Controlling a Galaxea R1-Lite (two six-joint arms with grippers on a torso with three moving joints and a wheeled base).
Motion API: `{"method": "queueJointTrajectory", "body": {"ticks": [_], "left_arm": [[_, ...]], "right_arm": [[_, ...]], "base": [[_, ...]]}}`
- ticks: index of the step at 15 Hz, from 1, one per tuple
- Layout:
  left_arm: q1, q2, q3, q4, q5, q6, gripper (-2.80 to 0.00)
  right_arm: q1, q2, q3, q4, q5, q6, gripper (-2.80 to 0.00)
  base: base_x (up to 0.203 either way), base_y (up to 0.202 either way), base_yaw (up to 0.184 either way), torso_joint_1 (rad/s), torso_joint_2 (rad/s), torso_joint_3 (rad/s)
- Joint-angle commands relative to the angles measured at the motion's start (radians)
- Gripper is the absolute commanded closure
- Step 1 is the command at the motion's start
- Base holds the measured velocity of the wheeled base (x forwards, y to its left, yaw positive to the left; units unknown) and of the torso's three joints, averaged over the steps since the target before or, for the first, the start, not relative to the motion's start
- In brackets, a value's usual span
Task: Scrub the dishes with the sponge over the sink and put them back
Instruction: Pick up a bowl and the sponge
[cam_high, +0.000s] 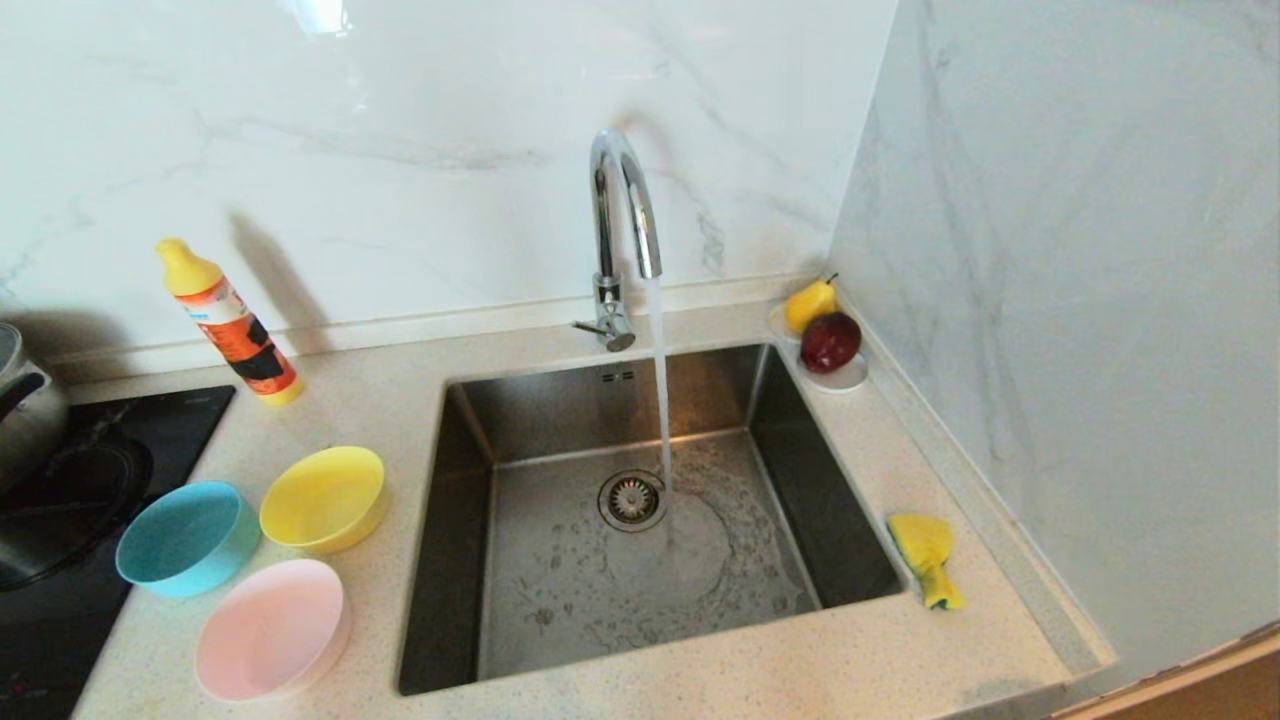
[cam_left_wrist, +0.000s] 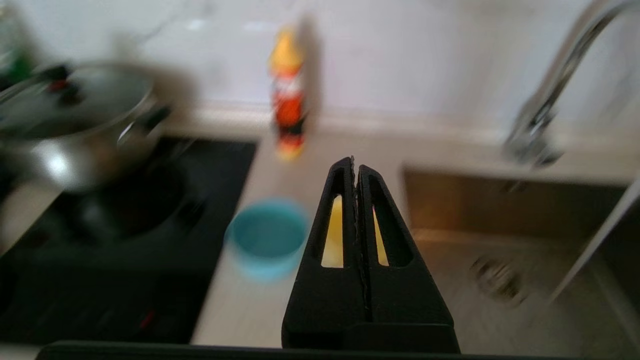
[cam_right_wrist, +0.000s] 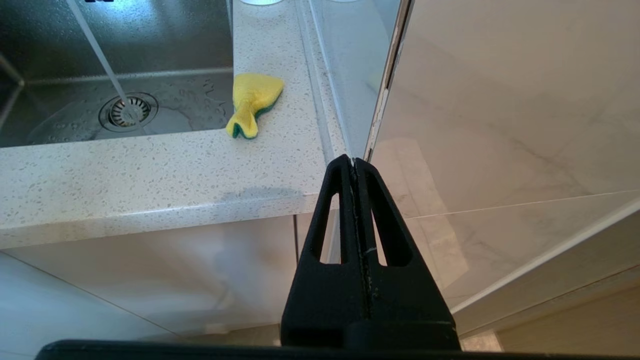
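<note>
On the left part of the surface, beside the sink, stand the three dishes: the light blue bowl farthest left next to the black hob, the pale pink bowl nearest the front edge, and the yellow bowl closest to the basin. All three sit close together, upright with their openings facing upward, and appear empty. By their look they are judged light, rigid plastic with smooth matte walls, likely slippery once wet; the thin rim is the sensible place to take hold, one finger inside and one outside. The left gripper is not seen from the head; its own camera shows its fingers pressed together, holding nothing, raised above the surface and apart from the bowls, with the blue bowl just to one side of the tips and yellow showing through the finger slots. In the centre, water runs from the tap into the basin near the drain. On the right rim of the surface lies the sponge, yellow with a green layer, crumpled and pinched at one end; it is judged soft, light and compressible, best gripped across its thicker body. The right gripper has its fingers together and empty, low in front of the surface edge, well apart from the sponge.
</note>
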Motion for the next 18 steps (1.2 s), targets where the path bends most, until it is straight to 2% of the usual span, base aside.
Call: {"method": "queueJointTrajectory", "body": {"ticks": [1, 3, 6, 8, 9, 18], "left_arm": [[0.048, -0.227, 0.131, 0.088, -0.005, 0.021, 0.00], [0.058, -0.338, 0.234, 0.129, -0.034, 0.034, 0.00], [0.061, -0.394, 0.389, 0.125, -0.150, 0.081, 0.00], [0.062, -0.395, 0.398, 0.150, -0.267, 0.048, 0.00], [0.062, -0.396, 0.419, 0.164, -0.288, 0.012, 0.00], [0.062, -0.396, 0.415, 0.161, -0.285, 0.001, 0.00]], "right_arm": [[0.000, 0.000, 0.000, 0.000, 0.001, 0.000, 0.00], [0.000, 0.000, 0.000, 0.000, 0.001, 0.000, 0.00], [0.000, 0.000, 0.000, 0.000, 0.001, 0.000, 0.00], [0.000, 0.000, 0.000, 0.000, 0.001, 0.000, 0.00], [0.000, 0.001, 0.000, 0.000, 0.001, 0.000, 0.00], [0.000, 0.001, 0.000, 0.000, 0.001, 0.000, 0.00]], "base": [[0.000, 0.000, 0.000, 0.000, 0.00, 0.000], [0.000, 0.000, 0.000, 0.000, 0.00, 0.000], [0.000, 0.000, 0.000, 0.000, 0.00, 0.000], [0.000, 0.000, 0.000, 0.000, 0.00, 0.000], [0.000, 0.000, 0.000, 0.000, 0.00, 0.000], [0.000, 0.000, 0.000, 0.000, 0.00, 0.000]]}}
